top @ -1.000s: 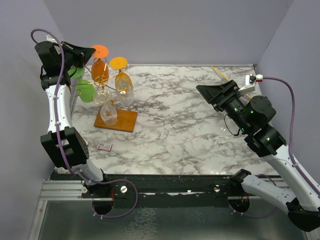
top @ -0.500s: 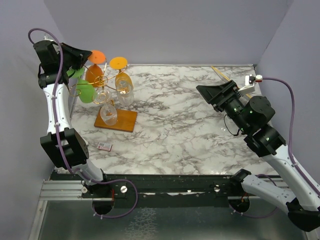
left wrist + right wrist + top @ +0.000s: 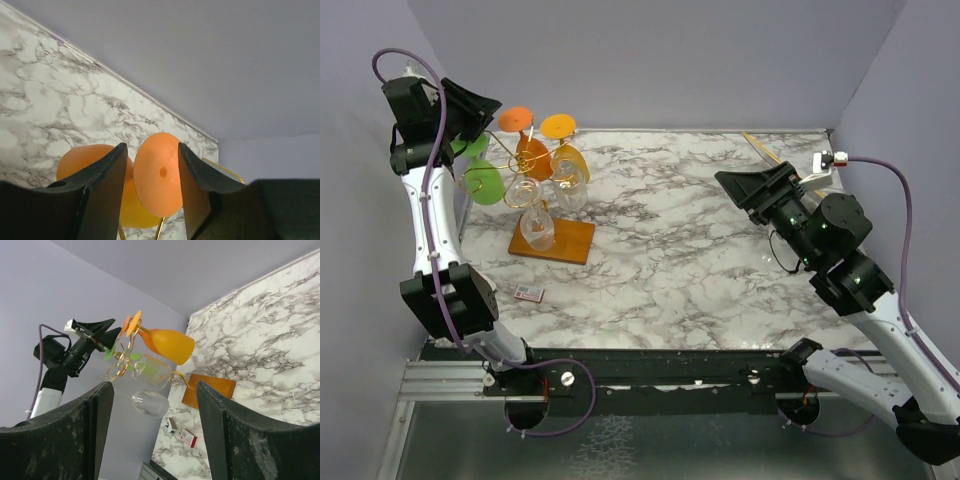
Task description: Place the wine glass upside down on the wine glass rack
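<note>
Since a second ago my left tool (image 3: pixel 492 104) has drawn back toward the wall and spread, and the orange glass (image 3: pixel 532 157) has swung down from it to hang bowl-down among the gold arms of the rack (image 3: pixel 572 240), which stands at the left of the counter (image 3: pixel 700 230). From above, the foot (image 3: pixel 515 118) sits on top of the wire, just beside my fingertips; my right tool (image 3: pixel 732 185) waits well apart over the right side, spread and empty. At the left wrist, the left tool (image 3: pixel 151 150) stands apart with the foot (image 3: pixel 157 175) seen between the fingers (image 3: pixel 105 185); I judge neither pad presses it, though the gap is slim. At the right wrist, between the spread fingers of the right tool (image 3: pixel 154 387), the glass (image 3: pixel 167 344) hangs tilted from the rack (image 3: pixel 210 389). The hang looks done, so I judge the step in hand is the release: I should widen fully, then back straight out along the line of the foot, slow and level, so no finger clips the rim and rocks the wire.
</note>
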`<state>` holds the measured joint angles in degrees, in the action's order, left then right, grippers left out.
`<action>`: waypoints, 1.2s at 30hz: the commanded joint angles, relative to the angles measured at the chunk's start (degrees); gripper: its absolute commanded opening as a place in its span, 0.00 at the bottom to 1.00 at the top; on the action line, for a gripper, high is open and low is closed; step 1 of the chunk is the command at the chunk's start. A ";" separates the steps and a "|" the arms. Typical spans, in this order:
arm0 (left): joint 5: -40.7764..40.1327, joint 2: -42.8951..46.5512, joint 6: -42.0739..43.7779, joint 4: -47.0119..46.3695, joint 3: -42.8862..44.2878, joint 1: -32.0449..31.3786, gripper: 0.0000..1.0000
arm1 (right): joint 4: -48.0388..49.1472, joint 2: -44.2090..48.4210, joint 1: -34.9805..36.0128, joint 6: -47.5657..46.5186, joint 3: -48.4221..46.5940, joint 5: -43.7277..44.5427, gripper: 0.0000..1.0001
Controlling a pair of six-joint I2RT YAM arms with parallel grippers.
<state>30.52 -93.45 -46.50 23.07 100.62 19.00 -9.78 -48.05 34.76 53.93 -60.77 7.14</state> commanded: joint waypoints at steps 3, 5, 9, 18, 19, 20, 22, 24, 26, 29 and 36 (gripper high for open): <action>-7.87 4.18 8.57 6.78 4.08 0.21 0.51 | -3.44 0.64 -0.13 -1.08 0.29 3.66 0.70; -8.05 4.32 9.60 7.35 5.04 0.19 0.53 | -4.67 0.32 -0.13 -1.91 -0.29 3.51 0.70; -6.51 4.94 10.69 8.09 6.78 0.24 0.55 | -8.60 -0.64 -0.12 -4.50 -1.61 4.11 0.70; 2.99 8.32 14.07 8.23 8.54 0.24 0.61 | -19.74 -2.78 -0.12 -15.57 -3.30 17.85 0.70; 4.25 8.99 14.60 8.23 8.42 0.24 0.61 | -20.76 -3.14 -0.13 -17.11 -3.36 20.06 0.70; 5.41 9.69 14.98 8.23 8.26 0.24 0.62 | -21.58 -3.79 -0.13 -18.93 -3.53 21.96 0.70; 7.40 11.36 15.71 8.19 7.69 -0.24 0.63 | -23.10 -5.44 -0.13 -22.77 -3.92 25.02 0.70; 8.91 13.06 17.05 8.13 6.82 -1.67 0.65 | -24.82 -7.84 -0.09 -25.48 -4.64 27.44 0.71; 9.93 14.90 18.45 8.13 5.62 -4.14 0.66 | -26.61 -10.75 -0.11 -27.40 -5.67 29.49 0.73; 11.60 17.76 21.08 8.01 3.12 -9.01 0.68 | -28.91 -14.47 -0.13 -28.21 -7.48 33.20 0.74; 13.69 26.44 26.39 7.55 -4.49 -21.72 0.73 | -26.50 -18.13 -0.22 -31.87 -8.00 37.25 0.79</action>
<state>40.58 -71.57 -24.86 31.00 99.92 2.46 -36.12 -65.47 34.76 25.50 -66.81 38.85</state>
